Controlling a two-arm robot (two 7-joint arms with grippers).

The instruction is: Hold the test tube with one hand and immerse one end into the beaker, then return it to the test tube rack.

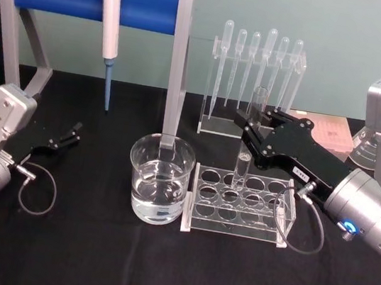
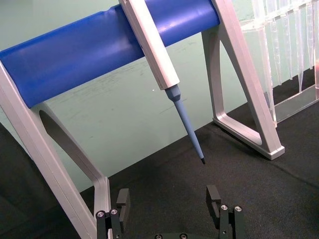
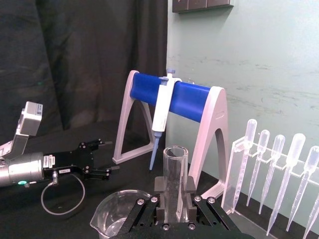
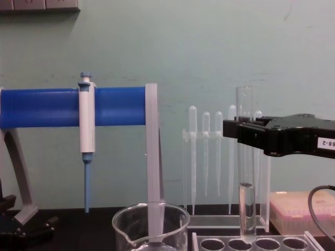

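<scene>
Nearest on the tabletop, the beaker (image 1: pixel 159 177), part-filled with clear liquid, stands just left of the test tube rack (image 1: pixel 289 200). Over the rack's back row the right gripper (image 1: pixel 247 122) has its jaws clamped on the test tube (image 1: pixel 241 166) above its middle, long axis vertical, open rim up, round end at or just above a hole. Tube at rack and unreleased, so either lift-out or return is in hand, and I cannot tell if the dip is done; the left gripper (image 1: pixel 73 132) is parked far left, jaws apart, with the micropipette (image 1: pixel 260 60) behind.
</scene>
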